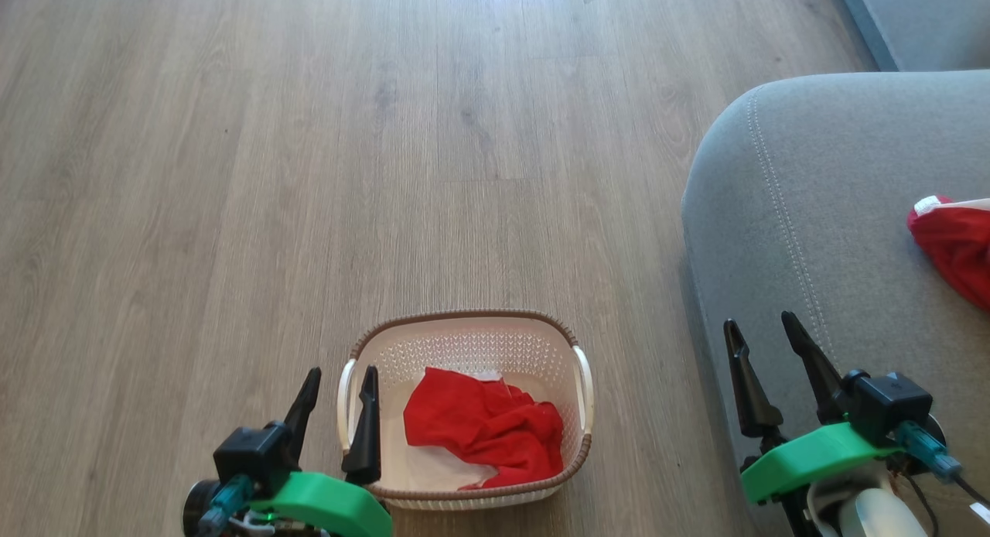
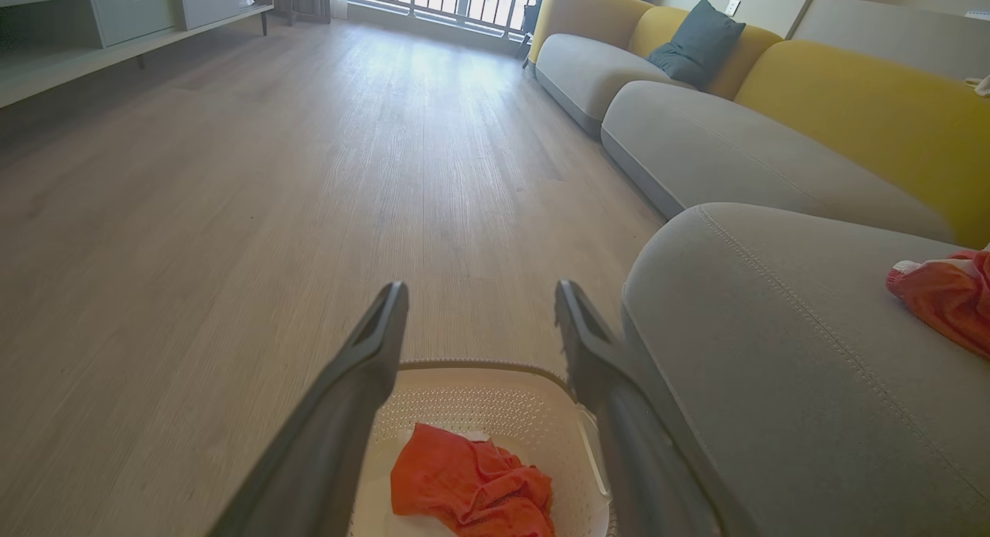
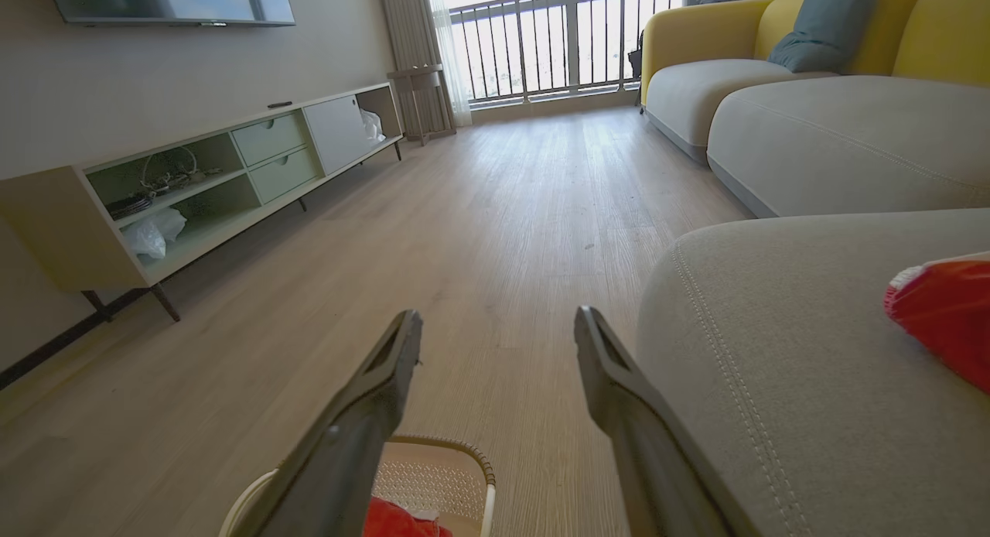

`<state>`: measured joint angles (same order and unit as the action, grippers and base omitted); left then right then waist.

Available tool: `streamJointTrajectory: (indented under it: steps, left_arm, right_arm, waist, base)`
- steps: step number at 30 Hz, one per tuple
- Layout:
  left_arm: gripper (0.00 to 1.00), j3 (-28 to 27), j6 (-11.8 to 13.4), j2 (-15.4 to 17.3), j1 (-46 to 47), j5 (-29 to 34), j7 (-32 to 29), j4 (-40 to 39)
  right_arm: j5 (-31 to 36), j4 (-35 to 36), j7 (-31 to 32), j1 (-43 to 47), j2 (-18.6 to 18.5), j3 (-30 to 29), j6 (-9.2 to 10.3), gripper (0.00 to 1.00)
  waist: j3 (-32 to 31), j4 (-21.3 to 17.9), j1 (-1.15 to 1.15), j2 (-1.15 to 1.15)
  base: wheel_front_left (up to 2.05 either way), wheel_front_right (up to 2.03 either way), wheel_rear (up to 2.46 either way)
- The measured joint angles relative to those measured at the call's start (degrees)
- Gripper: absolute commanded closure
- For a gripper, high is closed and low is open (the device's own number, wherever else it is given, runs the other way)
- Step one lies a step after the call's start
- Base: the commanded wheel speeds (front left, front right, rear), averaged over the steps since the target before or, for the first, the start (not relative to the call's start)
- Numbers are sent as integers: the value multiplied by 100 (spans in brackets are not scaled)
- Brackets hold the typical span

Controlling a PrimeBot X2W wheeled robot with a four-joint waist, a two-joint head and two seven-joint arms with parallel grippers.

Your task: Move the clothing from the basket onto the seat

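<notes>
The cream basket (image 1: 464, 340) with a brown rim stands on the wood floor, with a crumpled red garment (image 1: 486, 427) lying in it over a white patch. My left gripper (image 1: 339, 384) hangs open at the basket's left handle, nothing between its fingers. A second red garment (image 1: 955, 247) with white trim lies on the grey seat (image 1: 835, 212) at the right. My right gripper (image 1: 763, 333) is open over the seat's front left edge. In the left wrist view the basket (image 2: 495, 401) and its garment (image 2: 472, 483) show between the fingers. The right wrist view shows the seat (image 3: 773, 367) and its garment (image 3: 940, 312).
Bare wood floor (image 1: 309, 173) stretches ahead and to the left. A long sofa with yellow backs (image 2: 851, 96) and a dark cushion (image 2: 696, 42) runs along the right. A low media cabinet (image 3: 216, 181) lines the left wall, with a balcony railing (image 3: 557, 42) beyond.
</notes>
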<state>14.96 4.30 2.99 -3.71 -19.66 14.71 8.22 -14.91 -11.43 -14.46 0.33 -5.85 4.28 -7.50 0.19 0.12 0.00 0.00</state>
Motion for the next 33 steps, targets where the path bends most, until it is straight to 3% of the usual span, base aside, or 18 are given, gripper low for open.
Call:
streamJointTrajectory:
  steps: [16, 24, 33]
  left_arm:
    - [0, 232, -10, 0, 145, 16, 0, 156]
    - [0, 557, 44, -1, 1084, 250, 0, 531]
    - [0, 921, 127, -11, 2531, 892, 0, 1850]
  right_arm:
    - [159, -109, 0, -113, 20, -437, 0, 0]
    - [282, 78, 0, -764, 21, -814, 0, 0]
    - [223, 341, 0, -1394, -10, -697, 0, 0]
  waist:
    - [478, -103, 0, 0]
    - [1491, -261, 1, 0]
    - [2801, -519, 2, 0]
  base:
    - [0, 0, 0]
    - [0, 0, 0]
    - [0, 0, 0]
